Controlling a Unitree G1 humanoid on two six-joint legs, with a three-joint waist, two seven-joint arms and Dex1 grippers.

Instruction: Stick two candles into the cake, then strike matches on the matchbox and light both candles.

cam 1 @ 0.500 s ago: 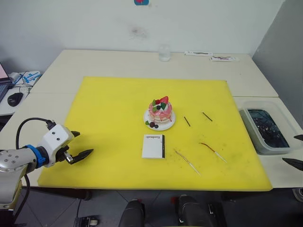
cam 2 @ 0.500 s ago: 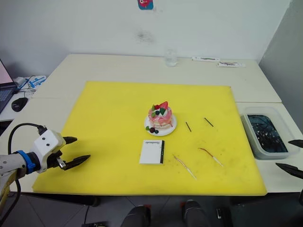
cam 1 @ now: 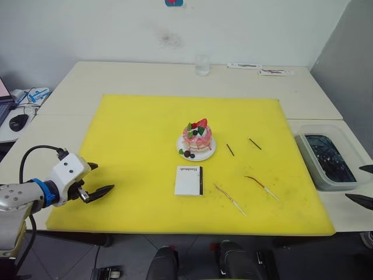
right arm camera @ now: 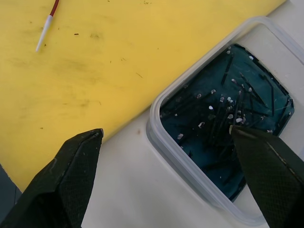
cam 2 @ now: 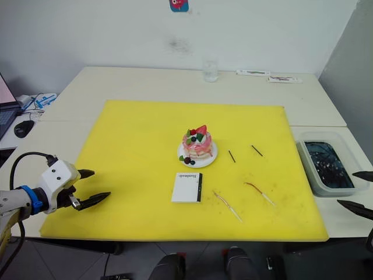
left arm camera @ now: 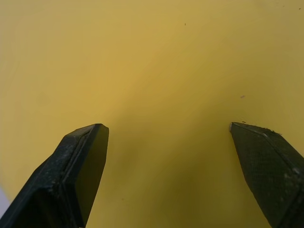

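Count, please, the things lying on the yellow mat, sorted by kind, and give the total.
Cake on its plate: 1
Matchbox: 1
Candles: 2
Matches: 2
Total: 6

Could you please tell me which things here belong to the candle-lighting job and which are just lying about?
For the job: cake, two candles, two matches, matchbox.
Lying about: glass, clear tub, computer mouse.
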